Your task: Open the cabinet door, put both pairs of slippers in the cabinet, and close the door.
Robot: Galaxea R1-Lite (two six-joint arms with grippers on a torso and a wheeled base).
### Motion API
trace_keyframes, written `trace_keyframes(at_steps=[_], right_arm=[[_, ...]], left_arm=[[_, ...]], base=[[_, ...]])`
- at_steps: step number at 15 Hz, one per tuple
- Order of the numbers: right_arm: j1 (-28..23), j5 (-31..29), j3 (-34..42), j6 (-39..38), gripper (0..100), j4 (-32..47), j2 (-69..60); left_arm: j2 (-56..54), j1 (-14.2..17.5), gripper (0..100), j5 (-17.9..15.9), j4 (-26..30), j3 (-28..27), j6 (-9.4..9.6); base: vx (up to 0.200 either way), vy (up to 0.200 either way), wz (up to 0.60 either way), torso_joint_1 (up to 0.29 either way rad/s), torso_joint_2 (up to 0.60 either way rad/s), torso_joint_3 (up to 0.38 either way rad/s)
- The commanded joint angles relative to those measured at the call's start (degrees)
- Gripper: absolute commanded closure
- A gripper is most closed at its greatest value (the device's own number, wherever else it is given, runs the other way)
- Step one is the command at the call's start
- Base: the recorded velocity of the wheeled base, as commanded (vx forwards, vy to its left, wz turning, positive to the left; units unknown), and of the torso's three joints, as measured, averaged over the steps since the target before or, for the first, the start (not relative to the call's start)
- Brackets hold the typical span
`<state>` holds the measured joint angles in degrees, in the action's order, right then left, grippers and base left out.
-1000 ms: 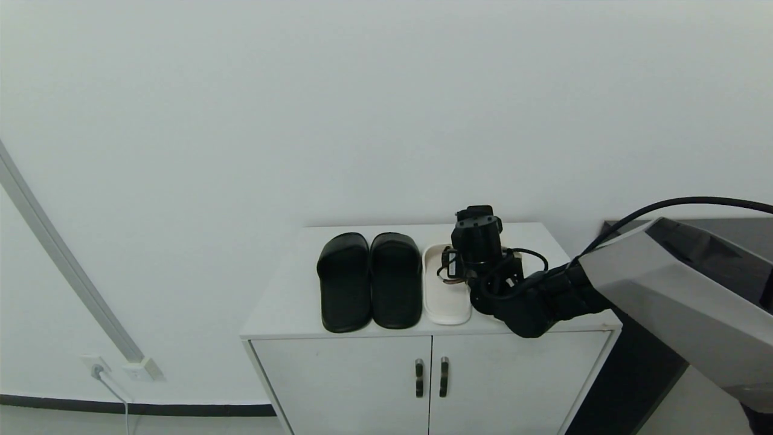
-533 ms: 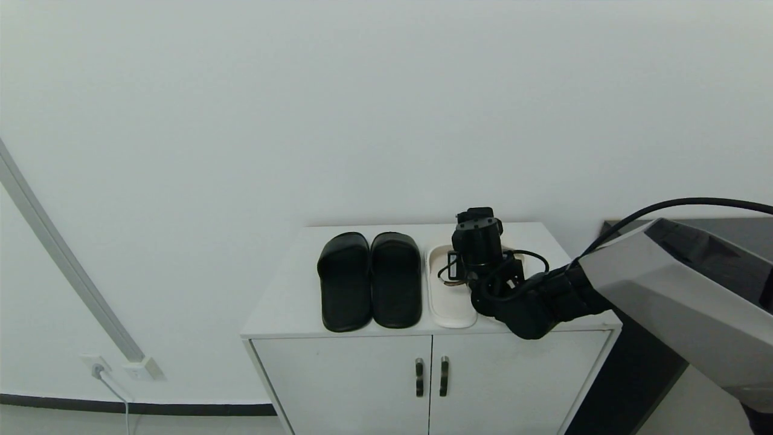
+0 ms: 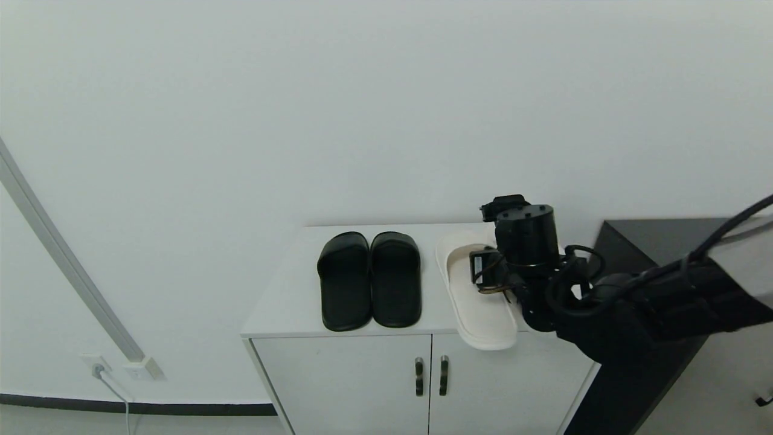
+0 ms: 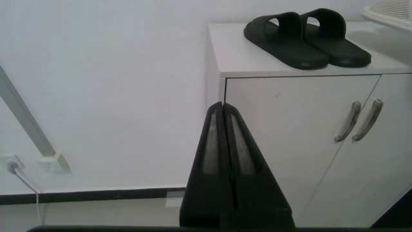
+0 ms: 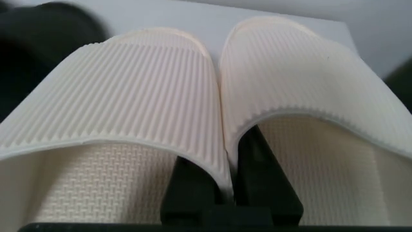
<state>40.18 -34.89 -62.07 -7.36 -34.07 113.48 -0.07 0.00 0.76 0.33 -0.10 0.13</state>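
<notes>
**White slippers gripped at the cabinet's front edge, with the doors unopened.**

We see the right gripper [image 5: 233,183] clamped on the adjoining straps of the white slippers [image 3: 483,314], which overhang the front edge of the cabinet [image 3: 284,302] top. The black slippers [image 3: 369,281] lie side by side on that top, near them. The left gripper [image 4: 223,138], its fingers pressed together on nothing, hangs off the cabinet's left front corner. Both doors [image 3: 350,380] are closed, so we judge that opening, both placements and closing all remain.

white slippers [image 3: 477,302]: far one hidden behind right arm [image 3: 634,308] | cabinet [image 3: 350,380]: bottom cut off
</notes>
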Motion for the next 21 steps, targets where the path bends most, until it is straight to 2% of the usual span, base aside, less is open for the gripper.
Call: trace_keyframes(at_steps=[1,5,6,7,9,12,15,21], right_arm=[[3.41,6.94,11.10,2.35,100,-3.19,-12.85],[6.67,20.21,21.47,4.81,100,-4.34,-22.95],[6.84,21.53,22.17,4.99,100,-4.34,-23.92],[7.37,26.28,24.28,4.99,100,-4.25,-26.38],[7.46,33.57,27.27,4.99,100,-2.05,-30.16],[7.46,39.81,27.89,6.48,100,5.07,-34.82],[7.28,40.16,27.80,10.35,100,6.56,-35.00],[7.46,41.48,27.80,10.97,100,6.21,-34.73]], left_arm=[[0.07,0.00,100,0.04,0.02,0.01,0.04],[0.07,0.00,100,0.04,0.02,0.01,0.04],[0.07,0.00,100,0.04,0.02,0.01,0.04],[0.07,0.00,100,0.04,0.02,0.01,0.04],[0.07,0.00,100,0.04,0.02,0.01,0.04],[0.07,0.00,100,0.04,0.02,0.01,0.13],[0.07,0.00,100,0.04,0.02,0.01,0.13],[0.07,0.00,100,0.04,0.02,0.01,0.13]], base=[[0.000,0.000,0.00,0.000,0.00,0.000],[0.000,0.000,0.00,0.000,0.00,0.000],[0.000,0.000,0.00,0.000,0.00,0.000],[0.000,0.000,0.00,0.000,0.00,0.000],[0.000,0.000,0.00,0.000,0.00,0.000],[0.000,0.000,0.00,0.000,0.00,0.000],[0.000,0.000,0.00,0.000,0.00,0.000],[0.000,0.000,0.00,0.000,0.00,0.000]])
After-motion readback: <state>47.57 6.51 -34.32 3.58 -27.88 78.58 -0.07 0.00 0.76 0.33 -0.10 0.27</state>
